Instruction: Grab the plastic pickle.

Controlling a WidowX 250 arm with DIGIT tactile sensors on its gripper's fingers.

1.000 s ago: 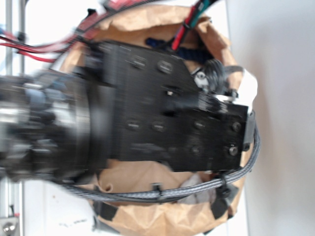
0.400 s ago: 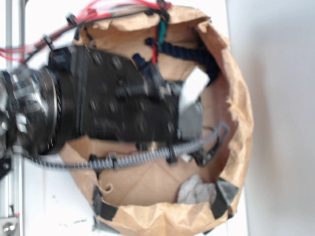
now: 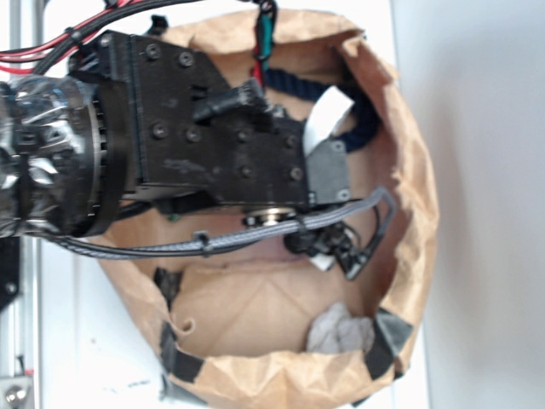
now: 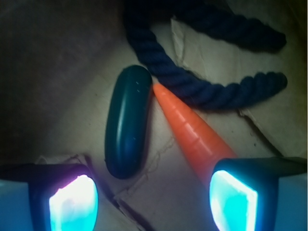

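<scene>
The arm [image 3: 196,145] now sits higher and further left over the paper bag [image 3: 409,196] than a second ago, when its black body covered nearly the whole bag opening and reached the bag's right rim. More of the bag's brown floor shows below the arm, along with the crumpled grey scrap [image 3: 341,331] near the bag's lower rim. The navy rope [image 3: 358,128], mostly hidden before, now shows as a curve at the bag's upper right, and the view is sharp rather than blurred.
</scene>
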